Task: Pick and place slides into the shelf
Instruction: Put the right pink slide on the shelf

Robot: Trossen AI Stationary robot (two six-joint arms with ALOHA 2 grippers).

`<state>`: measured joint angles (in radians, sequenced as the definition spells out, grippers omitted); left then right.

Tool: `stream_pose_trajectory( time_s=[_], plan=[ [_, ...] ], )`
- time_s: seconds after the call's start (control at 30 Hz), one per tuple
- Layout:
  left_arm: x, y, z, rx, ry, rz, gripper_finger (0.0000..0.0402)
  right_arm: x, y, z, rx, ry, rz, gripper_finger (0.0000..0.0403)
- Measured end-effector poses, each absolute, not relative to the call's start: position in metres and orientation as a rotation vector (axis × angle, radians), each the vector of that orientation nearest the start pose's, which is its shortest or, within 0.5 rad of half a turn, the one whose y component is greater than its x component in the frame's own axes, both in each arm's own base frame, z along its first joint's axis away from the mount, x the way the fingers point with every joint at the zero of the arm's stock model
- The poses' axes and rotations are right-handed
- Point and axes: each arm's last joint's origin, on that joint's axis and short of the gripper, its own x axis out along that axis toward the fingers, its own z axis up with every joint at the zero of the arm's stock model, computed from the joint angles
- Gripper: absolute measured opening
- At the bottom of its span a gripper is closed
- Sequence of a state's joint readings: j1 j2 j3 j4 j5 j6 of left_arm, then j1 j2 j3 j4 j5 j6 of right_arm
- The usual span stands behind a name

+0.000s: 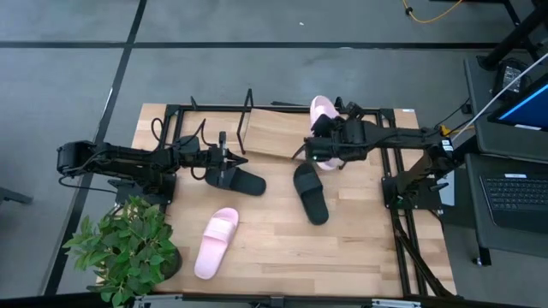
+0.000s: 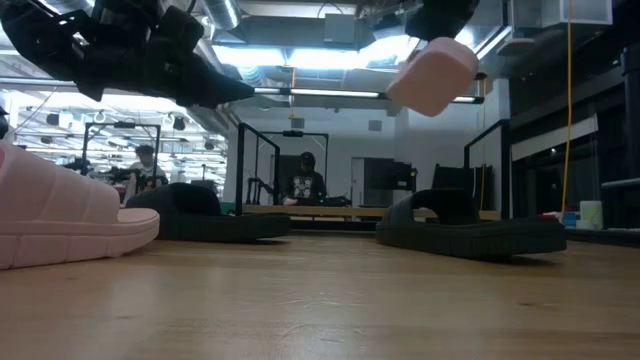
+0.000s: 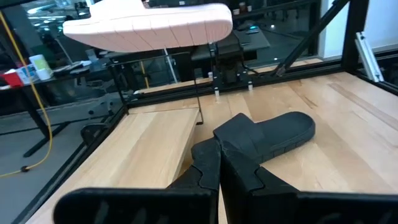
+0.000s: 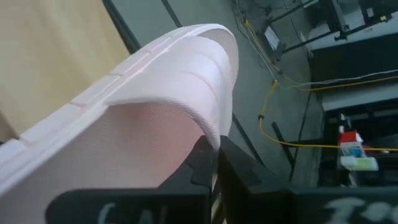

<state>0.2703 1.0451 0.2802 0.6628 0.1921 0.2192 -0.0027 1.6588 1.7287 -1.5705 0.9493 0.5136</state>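
Pink slide (image 4: 155, 112) clamped in R gripper (image 4: 214, 165).

Wooden tabletop (image 1: 360, 248) carries the shelf (image 1: 274, 135); two black slides (image 1: 310, 192) and one pink slide (image 1: 215, 242) lie near it.

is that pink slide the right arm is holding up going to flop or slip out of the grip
Probably not floppy: the pink slide hangs level from the right gripper, which pinches only its strap, so it looks fairly stiff. It seems light and foam-like. The thin strap hold could let it swing or twist.
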Motion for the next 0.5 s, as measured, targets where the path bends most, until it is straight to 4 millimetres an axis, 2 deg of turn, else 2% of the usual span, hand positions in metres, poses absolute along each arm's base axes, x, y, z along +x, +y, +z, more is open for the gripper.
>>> stream_pose_trajectory(
  time_s=[0.5],
  plan=[
    [0.196,0.048,0.196,0.196,0.108,0.068,0.0,0.284,-0.061,0.359,-0.318,1.213,-1.111,0.0011]
  ],
)
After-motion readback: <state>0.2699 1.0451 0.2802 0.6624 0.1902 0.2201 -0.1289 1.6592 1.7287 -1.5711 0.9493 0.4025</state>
